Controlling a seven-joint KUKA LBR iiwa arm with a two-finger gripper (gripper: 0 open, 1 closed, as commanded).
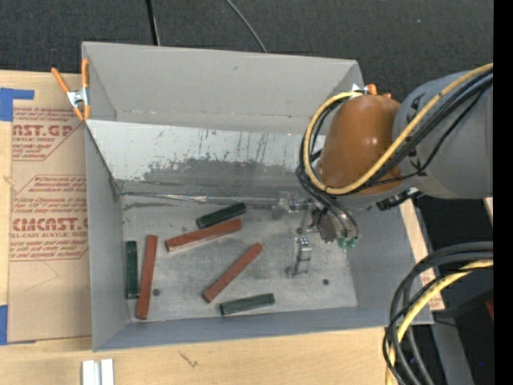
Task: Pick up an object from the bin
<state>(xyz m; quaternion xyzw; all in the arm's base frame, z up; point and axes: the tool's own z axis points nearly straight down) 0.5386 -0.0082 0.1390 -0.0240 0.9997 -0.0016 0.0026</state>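
Camera view: end effector (300,260) inside bin (200,87)

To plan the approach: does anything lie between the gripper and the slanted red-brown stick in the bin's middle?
Nothing visible does. The gripper is over the bin floor at the right, and only floor shows between it and the slanted red-brown stick. The dark green stick lies nearer the front wall, off that line.

three red sticks (232,273), three green sticks (247,303) in bin (200,87)
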